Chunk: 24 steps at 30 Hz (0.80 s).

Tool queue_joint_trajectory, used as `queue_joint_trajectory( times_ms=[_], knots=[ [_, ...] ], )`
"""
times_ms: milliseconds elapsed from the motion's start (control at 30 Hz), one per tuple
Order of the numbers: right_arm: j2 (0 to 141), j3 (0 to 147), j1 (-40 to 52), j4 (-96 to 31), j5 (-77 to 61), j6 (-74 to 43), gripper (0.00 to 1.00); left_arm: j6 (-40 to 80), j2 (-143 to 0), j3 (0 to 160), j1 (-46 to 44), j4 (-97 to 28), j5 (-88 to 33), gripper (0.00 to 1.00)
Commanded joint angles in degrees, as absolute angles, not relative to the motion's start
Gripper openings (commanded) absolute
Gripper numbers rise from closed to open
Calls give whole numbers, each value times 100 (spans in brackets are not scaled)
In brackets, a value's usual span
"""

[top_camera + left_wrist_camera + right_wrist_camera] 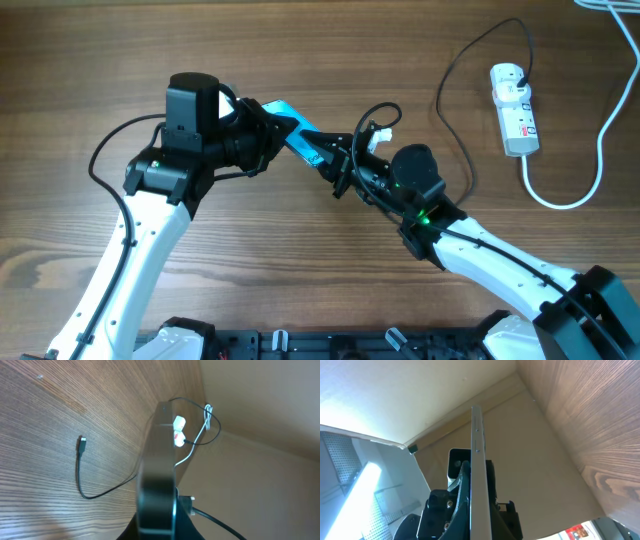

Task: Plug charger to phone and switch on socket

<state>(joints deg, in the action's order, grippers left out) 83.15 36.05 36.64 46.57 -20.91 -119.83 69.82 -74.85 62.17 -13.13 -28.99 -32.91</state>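
Note:
The phone (pixel 296 130), its screen turquoise, is held above the table between both grippers. My left gripper (pixel 272 125) is shut on its upper-left end and my right gripper (pixel 338 165) on its lower-right end. In the left wrist view the phone (pixel 157 475) shows edge-on in the jaws (pixel 157 527). It is also edge-on in the right wrist view (pixel 476 450), between the fingers (pixel 475 510). The charger (pixel 445 110) runs from the socket (pixel 514 110) and passes under my right arm. Its plug tip (pixel 82 443) lies loose on the table. The socket also shows far off in the left wrist view (pixel 178 430).
A thick white cord (pixel 600 150) loops from the socket toward the table's right edge. A short black wire loop (pixel 380 110) sits on my right wrist. The arm bases stand along the front edge.

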Motion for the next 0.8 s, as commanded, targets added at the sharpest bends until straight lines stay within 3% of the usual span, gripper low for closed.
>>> queue_joint_trajectory(
  times_ms=[0, 67, 467, 533, 633, 700, 767],
  knots=[
    [8208, 3717, 3677, 4628, -2180, -11867, 4, 6803, -7513, 6171, -1339, -2888, -3208, 4],
    [8208, 3717, 3677, 4560, -2182, -11869, 6, 6803, -7513, 6171, -1339, -2888, -3208, 4],
    [8208, 3717, 3677, 3422, -2405, -11734, 39, 6311, -7513, 6171, -1332, -2930, -1944, 4],
    [8208, 3717, 3677, 2779, -2152, -10930, 41, 6066, -7513, 6171, -1313, -2926, -1789, 4],
    [8208, 3717, 3675, 1811, -1079, -8764, 44, 5756, -7513, 6171, -1216, -2945, -1793, 4],
    [8208, 3717, 3677, 1791, -819, -7533, 55, 5520, -7513, 6171, -1203, -2923, -1820, 4],
    [8208, 3717, 3677, 1737, -537, -6326, 74, 5098, -7513, 6171, -1203, -2893, -1981, 4]
  ],
)
